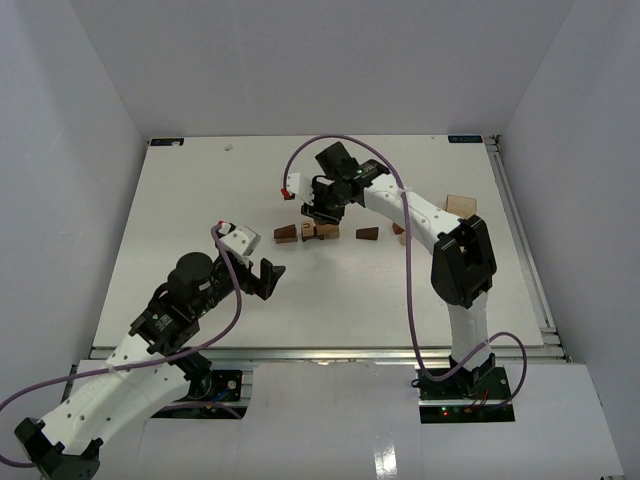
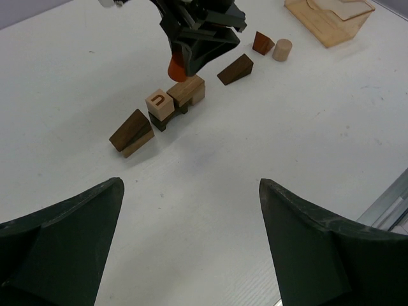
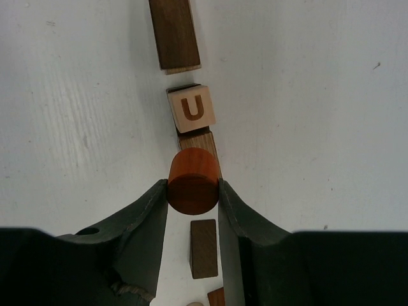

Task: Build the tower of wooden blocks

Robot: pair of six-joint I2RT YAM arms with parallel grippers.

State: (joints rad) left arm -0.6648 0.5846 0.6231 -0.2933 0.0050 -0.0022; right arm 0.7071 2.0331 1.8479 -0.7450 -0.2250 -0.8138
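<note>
My right gripper (image 3: 193, 189) is shut on a reddish-brown cylinder (image 3: 193, 180) and holds it just above the low block cluster (image 1: 312, 232) at mid-table. Directly beneath it lies a tan-brown block (image 2: 185, 91). Beside that stands a pale cube marked U (image 3: 194, 109) on a dark piece (image 2: 167, 118). A two-tone wedge (image 2: 131, 132) lies left of the cluster in the left wrist view. My left gripper (image 2: 190, 191) is open with nothing in it, hanging over bare table nearer the front, apart from the blocks.
A dark wedge (image 2: 234, 69), a reddish wedge (image 2: 261, 43) and a tan cylinder (image 2: 282, 49) lie right of the cluster. A pale translucent amber box (image 2: 329, 18) stands at the far right. White walls enclose the table (image 1: 200, 250).
</note>
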